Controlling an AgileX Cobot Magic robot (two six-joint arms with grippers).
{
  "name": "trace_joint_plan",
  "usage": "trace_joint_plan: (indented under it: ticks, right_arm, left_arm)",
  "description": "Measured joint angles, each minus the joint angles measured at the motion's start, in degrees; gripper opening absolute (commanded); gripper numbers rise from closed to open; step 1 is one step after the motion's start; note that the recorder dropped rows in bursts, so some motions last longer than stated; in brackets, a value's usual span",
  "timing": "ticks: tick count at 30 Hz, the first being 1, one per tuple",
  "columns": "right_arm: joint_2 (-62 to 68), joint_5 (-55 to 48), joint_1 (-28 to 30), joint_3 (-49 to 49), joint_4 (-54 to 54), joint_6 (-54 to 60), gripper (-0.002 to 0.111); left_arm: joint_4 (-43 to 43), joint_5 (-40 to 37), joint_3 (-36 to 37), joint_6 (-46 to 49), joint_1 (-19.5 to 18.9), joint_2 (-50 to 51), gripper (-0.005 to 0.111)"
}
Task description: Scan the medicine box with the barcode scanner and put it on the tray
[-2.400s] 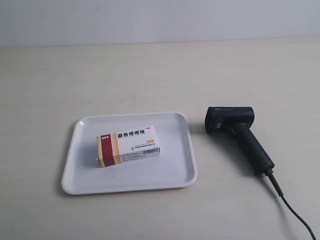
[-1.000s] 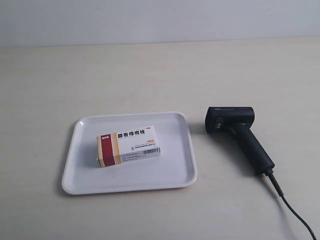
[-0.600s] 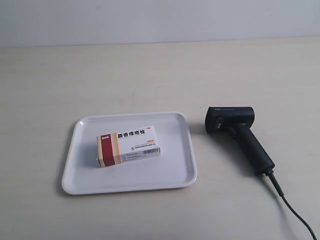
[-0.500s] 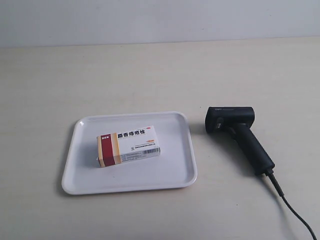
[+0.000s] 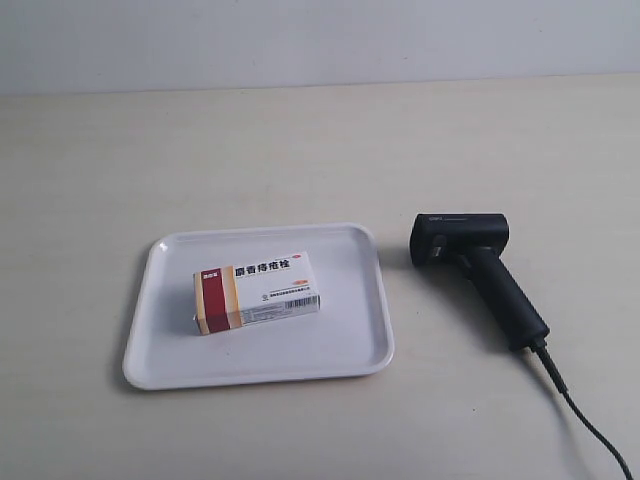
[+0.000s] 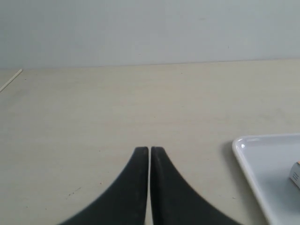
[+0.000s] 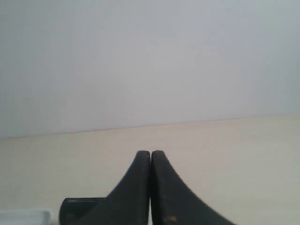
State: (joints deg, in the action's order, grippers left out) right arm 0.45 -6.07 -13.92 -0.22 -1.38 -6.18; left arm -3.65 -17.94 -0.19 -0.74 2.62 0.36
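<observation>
The medicine box (image 5: 257, 291), white with a dark red and tan end band, lies flat on the white tray (image 5: 170, 362). The black barcode scanner (image 5: 477, 272) lies on the table beside the tray, with its cable (image 5: 590, 425) trailing away. No arm shows in the exterior view. My left gripper (image 6: 150, 151) is shut with nothing in it, above bare table; the tray's corner (image 6: 262, 164) and a sliver of the box (image 6: 296, 174) show beside it. My right gripper (image 7: 150, 154) is shut and empty; the scanner's head (image 7: 79, 210) and the tray's edge (image 7: 26, 216) peek from behind it.
A pale beige tabletop (image 5: 300, 150) runs back to a light grey wall (image 5: 320, 40). A thin pale stick (image 6: 10, 80) lies far off on the table in the left wrist view.
</observation>
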Motion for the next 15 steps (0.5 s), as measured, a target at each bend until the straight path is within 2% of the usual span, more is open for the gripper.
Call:
trace_joint_plan:
  ticks: [6,15]
  right_arm:
    - [-0.11,0.79,7.03,0.0,0.0,0.21,0.0]
    - [-0.11,0.79,7.66,0.0,0.0,0.34,0.0]
  left_arm:
    - [0.0,-0.12,0.0,0.0,0.0,0.0,0.004]
    - [0.0,-0.12,0.0,0.0,0.0,0.0,0.004]
